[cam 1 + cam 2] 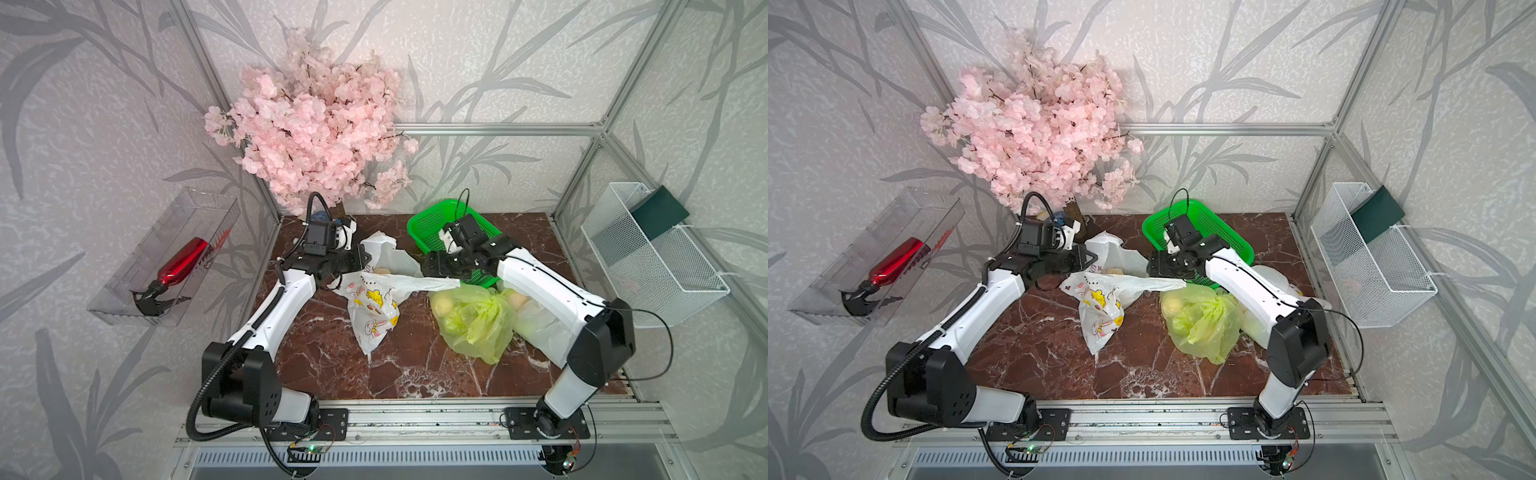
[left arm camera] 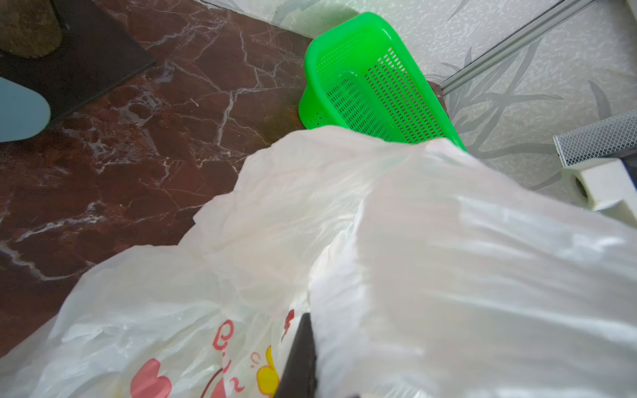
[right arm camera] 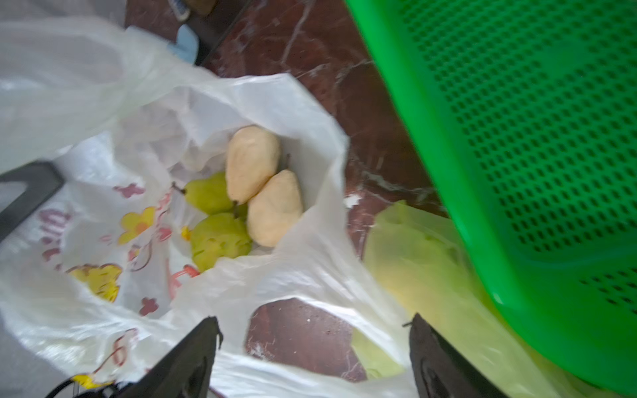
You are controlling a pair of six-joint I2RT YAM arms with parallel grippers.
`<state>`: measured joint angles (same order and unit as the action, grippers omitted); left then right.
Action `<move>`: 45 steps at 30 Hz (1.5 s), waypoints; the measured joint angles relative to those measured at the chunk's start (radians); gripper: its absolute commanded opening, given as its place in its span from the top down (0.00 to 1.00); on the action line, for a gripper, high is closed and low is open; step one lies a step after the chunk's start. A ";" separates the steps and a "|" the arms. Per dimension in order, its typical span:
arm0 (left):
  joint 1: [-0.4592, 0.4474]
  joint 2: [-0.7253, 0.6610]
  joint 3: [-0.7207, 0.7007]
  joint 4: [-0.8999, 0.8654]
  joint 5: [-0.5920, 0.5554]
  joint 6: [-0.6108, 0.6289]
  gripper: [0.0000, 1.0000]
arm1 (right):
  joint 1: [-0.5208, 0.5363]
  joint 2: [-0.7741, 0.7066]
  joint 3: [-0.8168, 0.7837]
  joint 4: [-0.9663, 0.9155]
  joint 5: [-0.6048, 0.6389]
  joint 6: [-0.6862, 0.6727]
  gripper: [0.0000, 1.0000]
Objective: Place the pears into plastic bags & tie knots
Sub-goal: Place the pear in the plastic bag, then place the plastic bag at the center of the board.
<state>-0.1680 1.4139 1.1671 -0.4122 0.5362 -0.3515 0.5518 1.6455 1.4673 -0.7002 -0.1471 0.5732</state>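
Right wrist view: your right jaws stand wide apart, gripping nothing, above a handle loop of the white rabbit-print bag (image 3: pixel 303 113). Four pears (image 3: pixel 251 162), two pale and two green, lie in its open mouth. In both top views your left jaws are closed on this bag's plastic, which rises from the bench (image 1: pixel 324 365). A yellow-green bag (image 1: pixel 478 324) with fruit inside lies just beside it, near the green basket (image 1: pixel 428 224). A second white bag (image 1: pixel 540 328) lies partly hidden behind your right arm (image 1: pixel 540 286).
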 measured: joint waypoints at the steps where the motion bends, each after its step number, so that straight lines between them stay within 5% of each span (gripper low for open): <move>1: 0.000 0.000 0.000 0.000 0.001 0.000 1.00 | -0.020 -0.019 -0.023 0.000 0.028 0.007 0.10; 12: 0.000 -0.001 -0.006 0.002 0.008 0.000 1.00 | -0.035 -0.066 -0.144 0.164 0.056 0.084 0.16; 15: -0.001 -0.002 -0.006 0.001 0.008 -0.001 1.00 | -0.024 -0.031 -0.146 0.224 0.039 0.093 0.43; 17: -0.001 -0.005 -0.006 0.000 0.006 0.000 1.00 | -0.006 -0.005 -0.143 0.264 0.037 0.068 0.72; 21: 0.003 -0.032 -0.006 -0.014 -0.011 -0.001 1.00 | 0.066 0.039 -0.037 0.248 0.035 -0.037 1.00; 29: 0.079 -0.264 -0.050 -0.062 -0.194 -0.073 1.00 | 0.141 0.096 0.524 0.115 -0.117 -0.232 1.00; 36: 0.015 -0.452 -0.111 -0.014 -0.255 -0.161 0.99 | 0.130 0.172 0.821 -0.007 -0.212 -0.303 1.00; 39: -0.024 -0.462 -0.180 0.026 -0.240 -0.190 0.86 | 0.115 0.190 0.792 -0.027 -0.229 -0.310 1.00; 45: -0.031 -0.412 -0.198 0.008 -0.158 -0.126 0.41 | 0.055 0.187 0.627 -0.011 -0.263 -0.301 1.00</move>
<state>-0.1989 1.0019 0.9695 -0.4042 0.3782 -0.4778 0.6064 1.8324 2.0941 -0.7116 -0.4099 0.2726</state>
